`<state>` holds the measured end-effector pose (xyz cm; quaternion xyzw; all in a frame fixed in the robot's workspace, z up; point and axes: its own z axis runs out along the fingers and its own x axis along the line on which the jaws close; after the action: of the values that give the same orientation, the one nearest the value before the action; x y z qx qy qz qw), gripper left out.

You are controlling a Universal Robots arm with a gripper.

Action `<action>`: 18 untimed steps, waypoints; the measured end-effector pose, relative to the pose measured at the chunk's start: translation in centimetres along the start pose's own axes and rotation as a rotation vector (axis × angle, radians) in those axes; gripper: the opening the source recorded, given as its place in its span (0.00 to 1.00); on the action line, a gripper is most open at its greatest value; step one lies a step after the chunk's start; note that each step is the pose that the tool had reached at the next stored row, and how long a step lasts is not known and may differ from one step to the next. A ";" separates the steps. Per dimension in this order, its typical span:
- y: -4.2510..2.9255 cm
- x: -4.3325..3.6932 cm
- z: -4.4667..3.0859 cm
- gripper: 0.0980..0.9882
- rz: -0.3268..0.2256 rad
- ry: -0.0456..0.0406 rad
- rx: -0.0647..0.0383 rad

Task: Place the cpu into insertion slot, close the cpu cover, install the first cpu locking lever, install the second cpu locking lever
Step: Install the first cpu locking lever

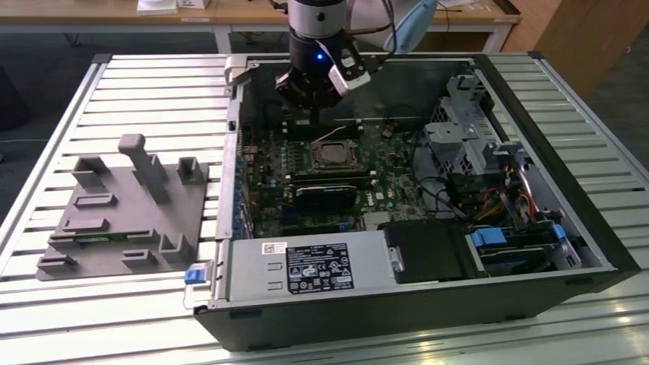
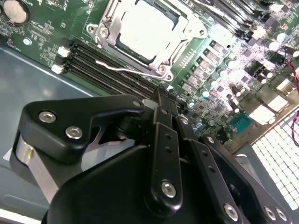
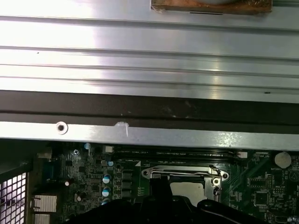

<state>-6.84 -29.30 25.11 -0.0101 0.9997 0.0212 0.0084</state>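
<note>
Cpu [image 2: 145,28] framed by cpu cover [image 2: 189,29], end effector [image 2: 163,95] close beside

Beyond the slatted metal table [image 1: 142,84], a pale wooden desk [image 1: 91,15] and brown cabinet [image 1: 578,34] stand on dark floor [image 1: 41,53].

This is looking like a robotics lab: an open computer case [image 1: 406,323] is lying on a slatted aluminium worktop [image 1: 152,84] under a robot arm [image 1: 316,19], with wooden desks [image 1: 254,14] standing behind.
</note>
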 end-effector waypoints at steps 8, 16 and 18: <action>-0.10 -0.02 0.22 0.01 0.001 -0.0014 -0.065; -0.14 -0.51 0.60 0.01 -0.001 -0.0013 -0.065; -0.14 -0.71 0.65 0.01 -0.003 -0.0011 -0.065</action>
<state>-6.11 -29.40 24.46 -0.0116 0.9984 0.0537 0.0087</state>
